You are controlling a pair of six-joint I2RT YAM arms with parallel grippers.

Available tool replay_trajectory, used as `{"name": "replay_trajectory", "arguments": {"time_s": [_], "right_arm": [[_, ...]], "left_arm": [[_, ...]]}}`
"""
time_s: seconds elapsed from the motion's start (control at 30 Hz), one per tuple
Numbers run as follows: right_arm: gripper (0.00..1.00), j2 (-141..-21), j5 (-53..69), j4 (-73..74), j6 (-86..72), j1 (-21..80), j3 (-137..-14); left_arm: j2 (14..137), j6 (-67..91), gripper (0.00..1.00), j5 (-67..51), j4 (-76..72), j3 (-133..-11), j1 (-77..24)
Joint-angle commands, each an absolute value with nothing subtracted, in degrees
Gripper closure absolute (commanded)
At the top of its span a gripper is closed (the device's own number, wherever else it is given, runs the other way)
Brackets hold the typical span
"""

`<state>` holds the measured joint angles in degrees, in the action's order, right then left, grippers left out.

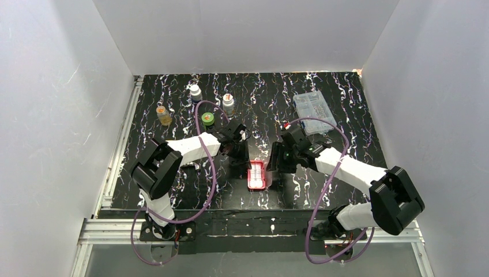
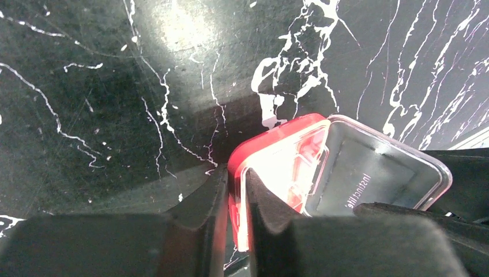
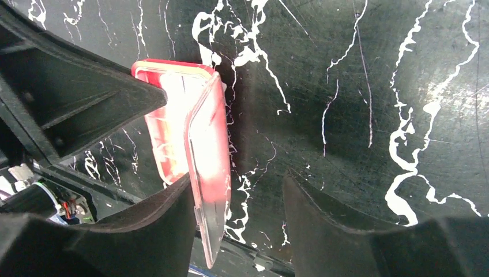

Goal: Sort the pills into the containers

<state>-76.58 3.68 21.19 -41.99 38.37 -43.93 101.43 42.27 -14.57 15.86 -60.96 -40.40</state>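
Observation:
The red pill case lies near the table's front middle, its whitish compartments showing from above. My left gripper is shut on the case's left wall, one finger outside and one inside. The case's clear lid stands open. My right gripper is open at the case's right side. In the right wrist view the raised lid stands between its fingers, close against the left finger. No loose pills show.
Several small bottles stand at the back left: a white-capped one, another, an amber one and a green-capped one. A clear plastic box sits at the back right. White walls close in the table.

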Motion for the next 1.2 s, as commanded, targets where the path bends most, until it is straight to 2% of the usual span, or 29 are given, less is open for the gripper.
{"name": "replay_trajectory", "arguments": {"time_s": [0.0,0.23,0.4,0.77,1.17], "right_arm": [[0.55,-76.7,1.9,23.2,-41.1,38.2,-47.8],[0.79,-79.3,0.4,25.1,-40.8,38.2,-50.8],[0.85,-79.8,-1.6,26.5,-40.2,38.2,-52.4],[0.88,-79.2,-6.4,30.2,-39.5,38.2,-55.0],[0.87,-80.8,-14.2,34.9,-37.2,38.2,-58.8]], "left_arm": [[102.6,40.6,0.80,-14.6,18.3,-64.6,-40.1],[103.8,40.1,0.71,-14.8,18.4,-66.7,-40.2],[103.4,39.6,0.64,-14.2,19.2,-68.2,-40.2],[99.7,37.5,0.48,-11.2,23.1,-70.8,-39.3],[91.0,35.5,0.41,-8.4,26.4,-68.5,-35.9]]}}
